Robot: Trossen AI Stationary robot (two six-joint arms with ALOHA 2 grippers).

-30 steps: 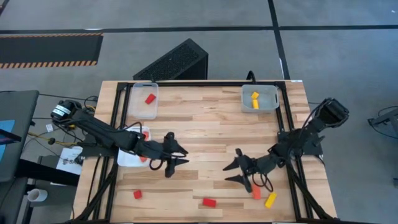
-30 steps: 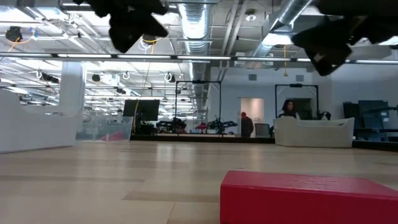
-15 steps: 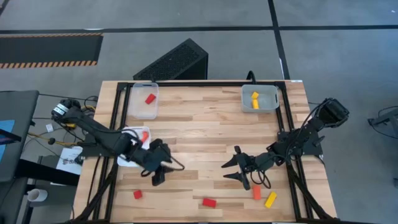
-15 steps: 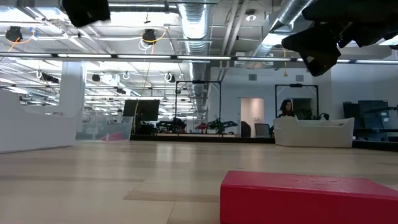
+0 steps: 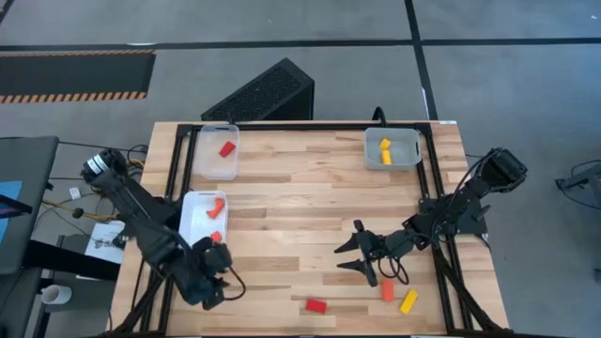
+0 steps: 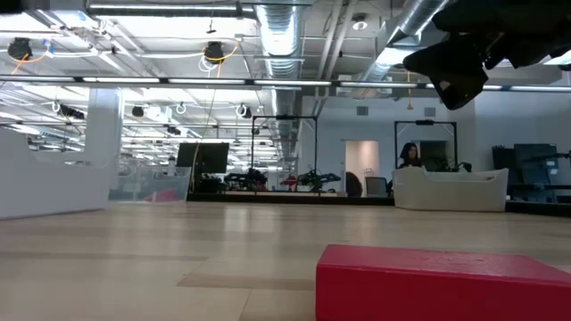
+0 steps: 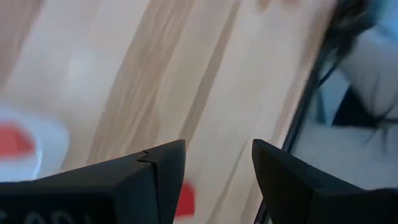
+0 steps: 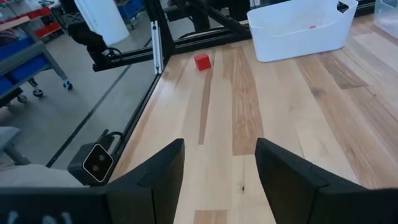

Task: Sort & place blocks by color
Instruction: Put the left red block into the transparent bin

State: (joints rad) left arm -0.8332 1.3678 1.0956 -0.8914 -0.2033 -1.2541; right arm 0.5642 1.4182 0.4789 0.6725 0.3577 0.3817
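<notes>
- Down at the near left corner, the left gripper (image 5: 214,284) hangs with fingers spread, nothing between them, over a small red block (image 7: 184,200).
- Right gripper (image 5: 360,255) waits wide apart, empty, near an orange block (image 5: 387,290) and a yellow block (image 5: 408,301).
- Another red block (image 5: 315,305) lies between the grippers.

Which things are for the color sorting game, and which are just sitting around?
For the job: red block, orange block, yellow block, loose at the table's front; clear, white and grey trays holding sorted blocks; left gripper, open, front-left; right gripper, open, near the orange block.
Just lying about: black perforated box, striped floor mat, both off the table.
</notes>
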